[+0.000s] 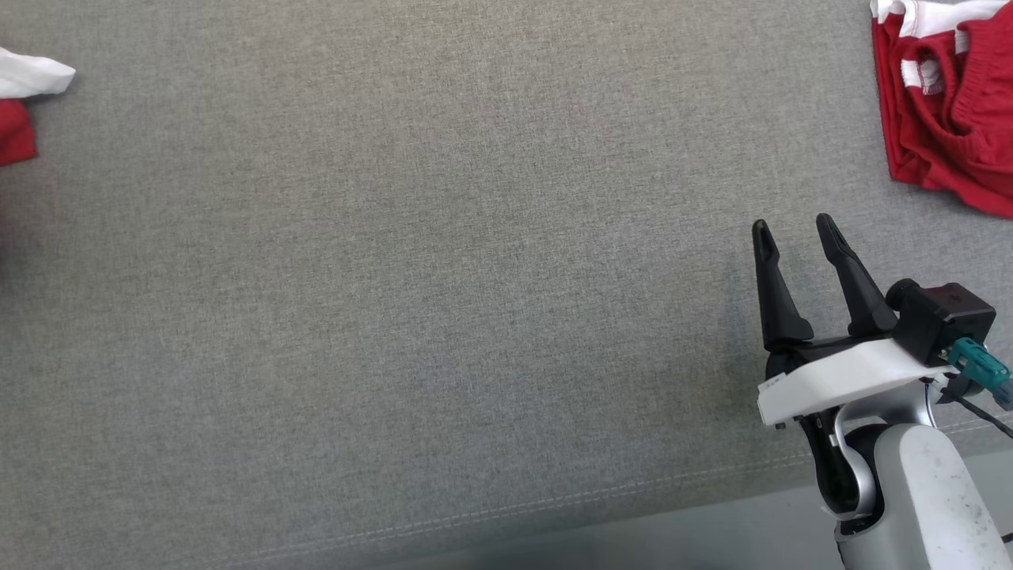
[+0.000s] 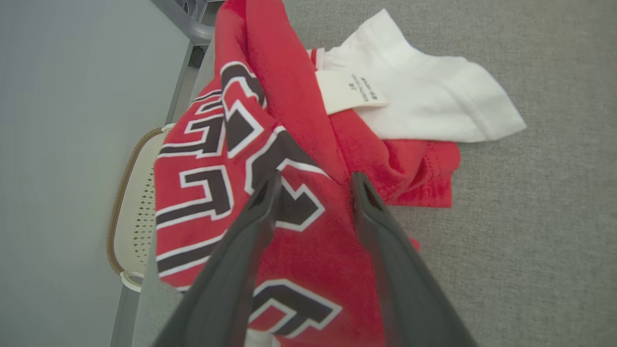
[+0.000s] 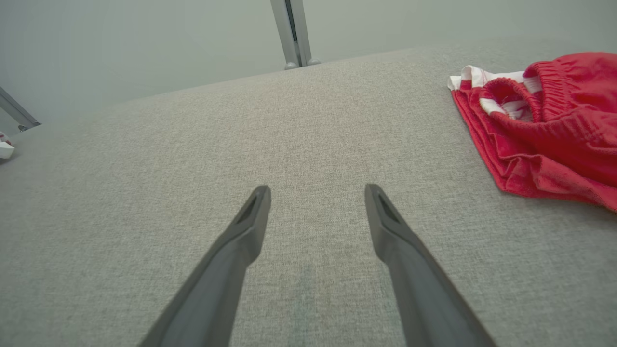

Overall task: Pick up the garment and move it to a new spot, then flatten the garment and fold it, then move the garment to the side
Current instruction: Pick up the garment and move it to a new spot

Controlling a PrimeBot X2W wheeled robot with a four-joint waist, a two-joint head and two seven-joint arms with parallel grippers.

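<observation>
Nearest your lens, the left gripper (image 2: 313, 183) has its two dark fingers parted, with the garment (image 2: 289, 96) showing in the gap between them. You cannot tell whether the tips touch the cloth, and no fold is pinched between them.

The garment is a red jersey with black, white-edged lettering. It lies crumpled at the far left edge of the grey fabric-covered worktop (image 1: 443, 277). Its white sleeve (image 2: 424, 101) is spread out beside the red body, and a pale label (image 2: 347, 91) shows where the two meet. From the head camera you see just a corner of it, red (image 1: 14, 134) under white.

Past that edge of the worktop, just beside the garment, sits a cream perforated basket (image 2: 137, 212).

Well apart, at the near right, the right gripper (image 1: 791, 223) hovers over bare worktop, its fingers spread wide and holding nothing. A second red piece (image 1: 950, 119) with a gathered waistband and white trim lies bunched at the far right corner.
</observation>
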